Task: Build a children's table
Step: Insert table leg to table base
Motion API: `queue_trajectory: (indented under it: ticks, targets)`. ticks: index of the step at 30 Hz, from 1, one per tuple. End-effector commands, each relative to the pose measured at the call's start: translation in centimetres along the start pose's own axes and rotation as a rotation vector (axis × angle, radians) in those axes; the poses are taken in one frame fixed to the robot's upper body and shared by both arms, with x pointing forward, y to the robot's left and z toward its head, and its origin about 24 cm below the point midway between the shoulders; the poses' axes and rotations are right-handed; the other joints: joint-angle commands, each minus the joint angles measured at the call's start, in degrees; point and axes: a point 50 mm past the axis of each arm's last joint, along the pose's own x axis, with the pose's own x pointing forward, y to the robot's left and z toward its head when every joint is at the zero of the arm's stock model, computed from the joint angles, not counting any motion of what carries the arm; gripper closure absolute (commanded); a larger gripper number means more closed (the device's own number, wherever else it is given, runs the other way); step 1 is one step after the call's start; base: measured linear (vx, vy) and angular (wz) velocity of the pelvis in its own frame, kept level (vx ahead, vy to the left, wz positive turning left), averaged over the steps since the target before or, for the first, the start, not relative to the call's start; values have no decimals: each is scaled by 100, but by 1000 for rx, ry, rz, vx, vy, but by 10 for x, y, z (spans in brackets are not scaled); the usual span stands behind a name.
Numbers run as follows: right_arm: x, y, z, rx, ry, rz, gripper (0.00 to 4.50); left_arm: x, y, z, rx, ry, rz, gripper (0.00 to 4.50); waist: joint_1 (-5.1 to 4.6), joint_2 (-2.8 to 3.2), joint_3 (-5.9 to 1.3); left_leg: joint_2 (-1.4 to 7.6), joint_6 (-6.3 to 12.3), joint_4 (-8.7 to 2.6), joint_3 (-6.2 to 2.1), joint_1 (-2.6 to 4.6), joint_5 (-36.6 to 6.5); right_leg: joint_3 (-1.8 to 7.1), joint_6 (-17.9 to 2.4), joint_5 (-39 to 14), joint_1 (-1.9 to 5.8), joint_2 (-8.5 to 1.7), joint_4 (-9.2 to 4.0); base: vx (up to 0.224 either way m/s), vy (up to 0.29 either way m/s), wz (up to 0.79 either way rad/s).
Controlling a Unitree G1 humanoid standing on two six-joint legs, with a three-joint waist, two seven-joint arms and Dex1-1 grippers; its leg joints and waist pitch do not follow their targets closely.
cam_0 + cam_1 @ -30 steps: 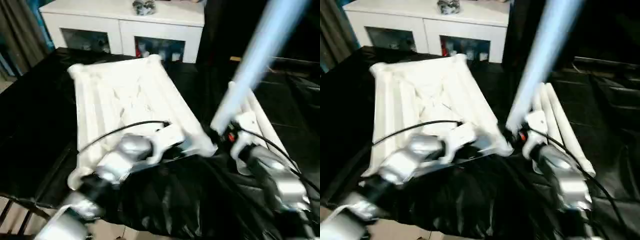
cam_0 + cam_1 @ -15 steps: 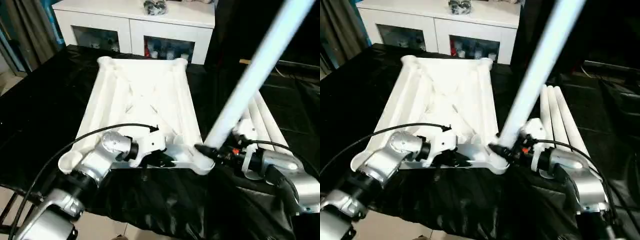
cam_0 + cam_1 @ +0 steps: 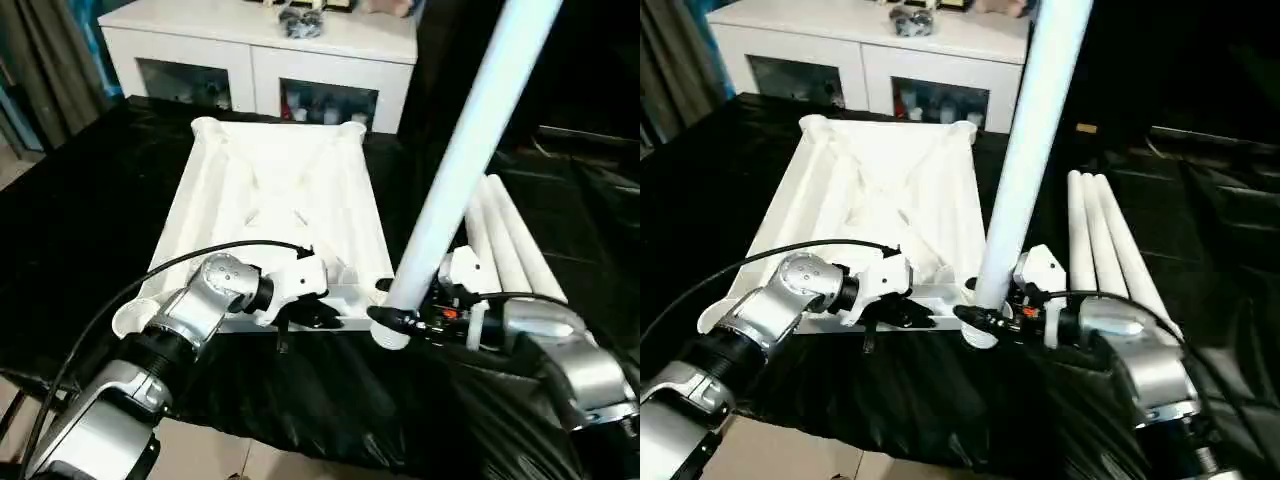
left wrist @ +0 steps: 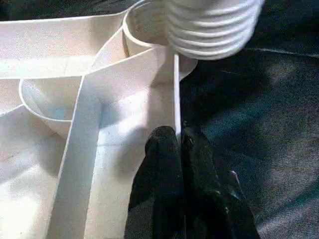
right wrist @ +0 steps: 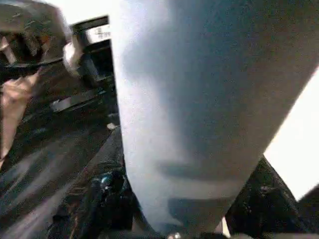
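Tabletop point(image 3: 280, 200) lies ribs-up on your black cloth; your left gripper point(image 4: 178, 144) pinches its near rim, your right gripper point(image 3: 975, 318) clamps a leg point(image 3: 1025, 170) at the near right socket

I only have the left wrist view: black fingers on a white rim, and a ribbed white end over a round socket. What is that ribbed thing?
Observer: It is the lower end of a long leg. The right pincer grips it near that end, and it stands almost upright.
Reviewer: Which socket is it over?
Observer: The one at the tabletop's near right corner, close to the right arm.
Reviewer: Are any other legs fitted?
Observer: No. Three legs lie side by side on the black cloth, right of the tabletop.
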Motion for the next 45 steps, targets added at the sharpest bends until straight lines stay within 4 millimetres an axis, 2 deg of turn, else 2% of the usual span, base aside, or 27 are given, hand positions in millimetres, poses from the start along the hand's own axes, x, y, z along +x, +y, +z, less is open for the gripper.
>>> queue_trajectory:
  ticks: [1, 4, 5, 7, 9, 10, 13, 18, 19, 23, 29, 30, 33, 36, 37, 40, 41, 44, 45]
  targets:
    - [-11, -12, -22, 109, 69, -121, 261, -10, 8, 7, 41, 6, 36, 450, 17, 23, -219, 466, -30, -449, -239, 78, -1807, 385, -784, -2646, 118, -686, -557, 0, 0, 0]
    - [-14, -14, -22, 117, 63, -136, 261, -9, 7, 7, 41, 5, 31, 450, 23, 36, -230, 475, -7, -447, -219, 58, -1698, 402, -965, -2098, 134, -673, -489, 0, 0, 0]
    - [-15, -14, -24, 112, 74, -144, 261, -8, 6, 7, 41, 9, 25, 450, 30, 66, -242, 479, 0, -449, -218, 46, -1577, 404, -1034, -1836, 150, -665, -456, 0, 0, 0]
    - [-16, -15, -27, 113, 79, -158, 261, -7, 6, 6, 44, 15, 19, 450, 40, 61, -251, 468, 63, -438, -195, 36, -1435, 405, -1125, -1503, 165, -662, -423, 0, 0, 0]
    - [-17, -15, -29, 123, 75, -170, 261, -7, 7, 6, 45, 15, 18, 450, 51, 58, -260, 468, 88, -426, -188, 36, -1370, 409, -1149, -1437, 175, -670, -418, 0, 0, 0]
    - [-16, -15, -29, 143, 64, -171, 261, -6, 7, 7, 47, 13, 16, 450, 60, 86, -259, 467, 99, -424, -186, 35, -1322, 410, -1170, -1368, 178, -666, -411, 0, 0, 0]
    - [-13, -13, -31, 159, 60, -159, 261, -6, 8, 9, 47, 10, 16, 450, 60, 86, -264, 473, 106, -427, -185, 34, -1310, 405, -1223, -1224, 188, -656, -396, 0, 0, 0]
    - [-12, -12, -34, 189, 37, -185, 261, -3, 10, 10, 37, 16, 30, 450, 55, 98, -246, 475, 44, -439, -185, 52, -1494, 408, -1198, -1455, 173, -659, -427, 0, 0, 0]
    - [-12, -12, -35, 199, 27, -199, 261, -3, 10, 9, 34, 17, 32, 450, 60, 96, -236, 476, 9, -448, -197, 55, -1605, 403, -1148, -1687, 172, -666, -448, 0, 0, 0]
    - [-20, -12, -41, 249, -20, -271, 261, -2, 10, 9, 25, 15, 39, 450, 64, 101, -224, 476, -22, -451, -204, 76, -1751, 405, -1025, -2055, 142, -675, -497, 0, 0, 0]
    - [-27, -2, -58, 245, 17, -313, 261, -1, 10, 9, 22, 12, 44, 450, 78, 101, -226, 485, -16, -463, -200, 66, -1686, 414, -1013, -1886, 137, -672, -489, 0, 0, 0]
    - [-27, 1, -61, 218, 53, -306, 261, -1, 10, 9, 22, 14, 43, 450, 80, 113, -227, 483, -13, -463, -201, 69, -1688, 413, -1029, -1855, 137, -670, -481, 0, 0, 0]
    - [-24, 5, -60, 172, 103, -266, 261, -1, 10, 9, 27, 19, 41, 450, 78, 101, -228, 480, 5, -467, -197, 55, -1629, 414, -1041, -1734, 154, -663, -463, 0, 0, 0]
    - [-18, 6, -55, 134, 152, -209, 261, -1, 10, 9, 32, 27, 37, 450, 72, 103, -215, 473, 21, -466, -204, 44, -1664, 411, -982, -1954, 157, -673, -483, 0, 0, 0]
    - [-16, 6, -54, 132, 164, -191, 261, -1, 10, 9, 34, 30, 37, 450, 60, 126, -206, 473, -4, -470, -206, 58, -1755, 406, -946, -2075, 143, -660, -508, 0, 0, 0]
    - [-11, 7, -52, 123, 197, -135, 261, -1, 10, 8, 36, 37, 31, 450, 50, 123, -201, 472, -30, -472, -219, 67, -1893, 407, -920, -2240, 136, -666, -522, 0, 0, 0]
    - [-11, 8, -53, 119, 216, -108, 261, -1, 10, 8, 35, 37, 31, 450, 46, 105, -202, 470, -29, -468, -220, 69, -1919, 408, -905, -2294, 138, -671, -529, 0, 0, 0]
    - [-10, 10, -55, 114, 240, -74, 261, -1, 11, 8, 34, 39, 30, 450, 58, 104, -214, 474, -2, -461, -216, 59, -1808, 417, -925, -2178, 144, -678, -520, 0, 0, 0]
    - [-11, 12, -57, 112, 252, -60, 261, -2, 11, 8, 34, 40, 29, 450, 62, 87, -220, 483, 22, -465, -213, 48, -1730, 417, -954, -2023, 150, -670, -502, 0, 0, 0]
